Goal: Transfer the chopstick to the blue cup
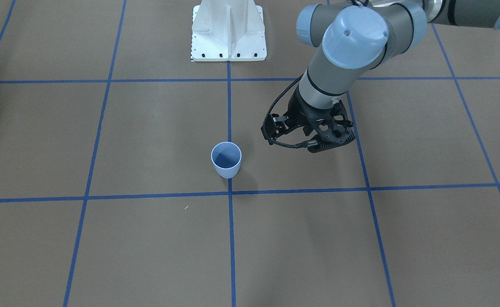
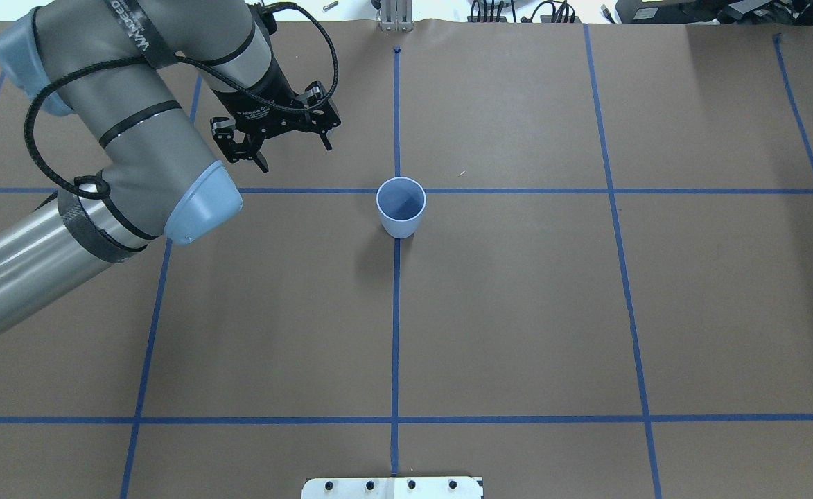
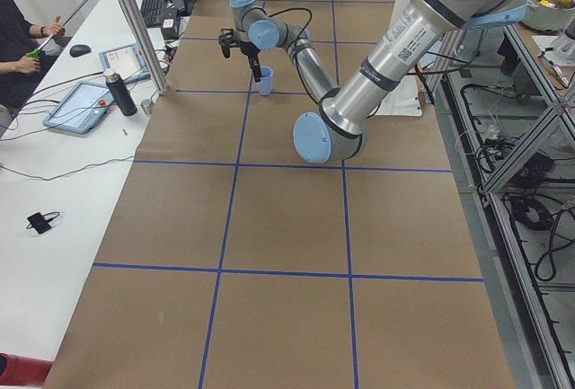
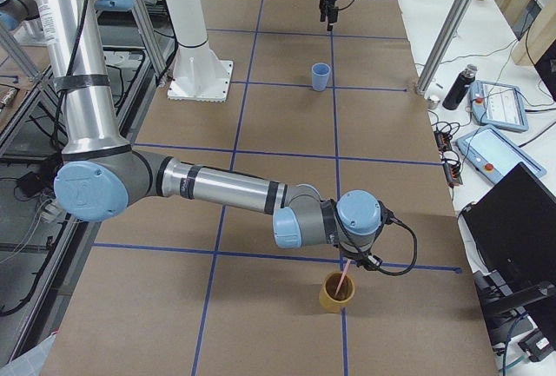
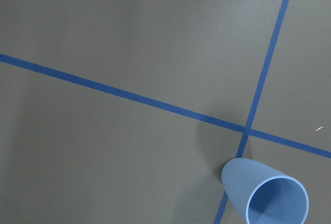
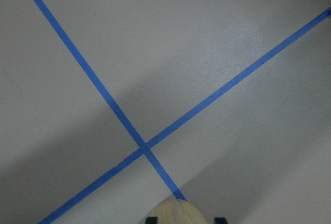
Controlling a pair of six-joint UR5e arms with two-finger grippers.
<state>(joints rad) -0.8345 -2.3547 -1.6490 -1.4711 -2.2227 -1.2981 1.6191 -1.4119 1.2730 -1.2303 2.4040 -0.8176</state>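
Where the surface (image 4: 287, 133) nears its end on the robot's right, the chopstick (image 4: 345, 280) stands tilted in a tan cup (image 4: 336, 294), its upper end leaning up towards the right gripper (image 4: 352, 261). That gripper hangs directly over the tan cup's mouth. Its fingers are hidden under the wrist in the exterior right view, so I cannot tell whether they pinch the chopstick, press together, or are spread.

The blue cup (image 2: 400, 208) is well apart from the chopstick, upright near the middle of the surface. It sits on the centre tape line (image 2: 396, 312), just on the robot's side of a tape crossing. Its mouth faces up and the darker blue inside shows in the overhead view. It appears again in the front-facing view (image 1: 226, 161) and in the lower right corner of the left wrist view (image 5: 269, 198).

The left gripper (image 2: 294, 154) hangs above the surface on the robot's left of the blue cup and farther from the base, apart from the cup. Its fingers (image 2: 262, 164) are spread wide with nothing between them.

A tiny white fleck (image 1: 186, 207) lies on the brown paper near the blue cup. The robot's white base plate (image 1: 228, 32) stands at the top of the front-facing view.
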